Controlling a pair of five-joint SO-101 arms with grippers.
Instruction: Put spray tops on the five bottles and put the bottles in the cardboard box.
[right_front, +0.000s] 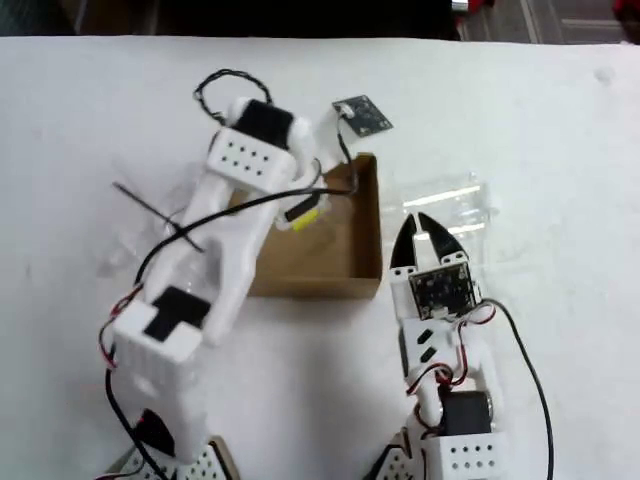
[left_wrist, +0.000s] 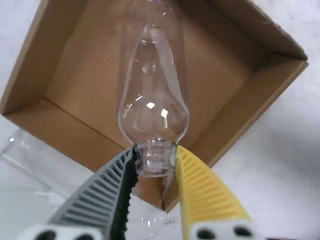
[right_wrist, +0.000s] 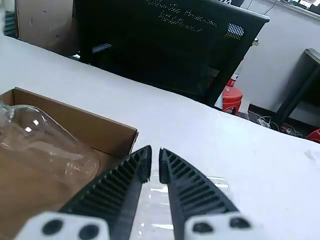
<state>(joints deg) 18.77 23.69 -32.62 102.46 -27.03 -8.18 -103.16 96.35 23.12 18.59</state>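
Observation:
My left gripper (left_wrist: 156, 156), one finger grey and one yellow, is shut on the open neck of a clear bottle (left_wrist: 152, 95) with no spray top on it. The bottle hangs over the inside of the cardboard box (left_wrist: 260, 85). From above, the left gripper (right_front: 302, 212) is over the far part of the box. My right gripper (right_front: 416, 222), with black fingers, is slightly open and empty just right of the box. Beyond the right gripper (right_wrist: 155, 152) a clear bottle (right_wrist: 200, 187) lies on the table. The held bottle (right_wrist: 45, 145) shows over the box (right_wrist: 100, 127).
More clear bottles lie on the white table: one right of the box (right_front: 455, 205), others left of it (right_front: 140, 235) under the left arm, crossed by a thin dark rod (right_front: 150, 210). A small black board (right_front: 362, 115) and a cable loop (right_front: 225, 85) are parts of the left arm.

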